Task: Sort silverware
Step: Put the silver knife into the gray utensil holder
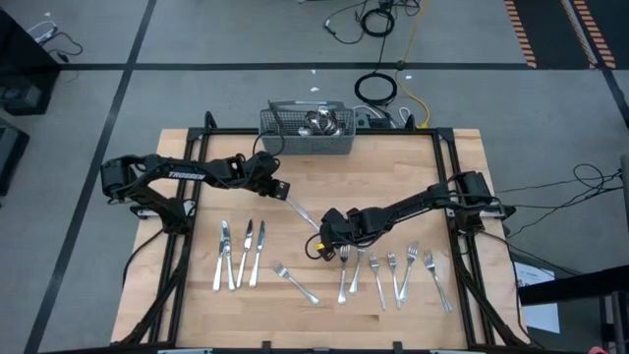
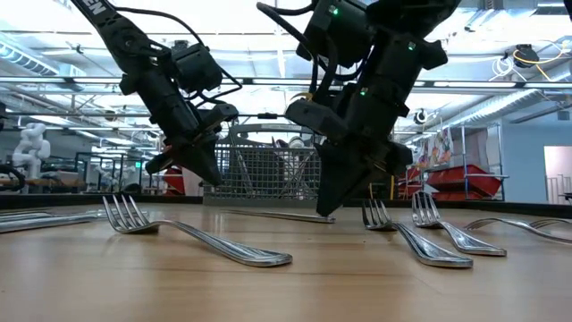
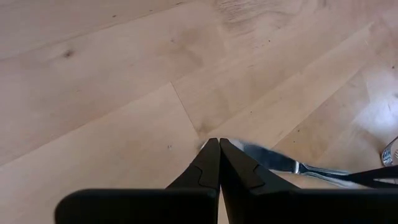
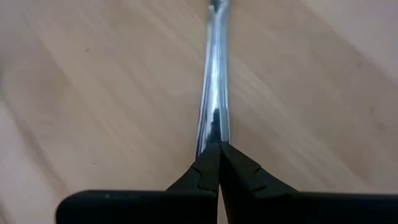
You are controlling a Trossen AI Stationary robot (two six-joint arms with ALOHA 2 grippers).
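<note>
Knife (image 1: 300, 212) lies on surface (image 1: 197, 305) mid-table, between both closed hands: left hand (image 1: 283, 191) at one end, right hand (image 1: 321, 247) pinching other. Risk: thin grip slips, knife skids into forks (image 1: 393, 270).

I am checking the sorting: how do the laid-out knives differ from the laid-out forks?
The knives lie on the table's left, the forks on its right. The knives are four, packed close; the forks are more and spread wider. Both lie flat, silver-coloured.
</note>
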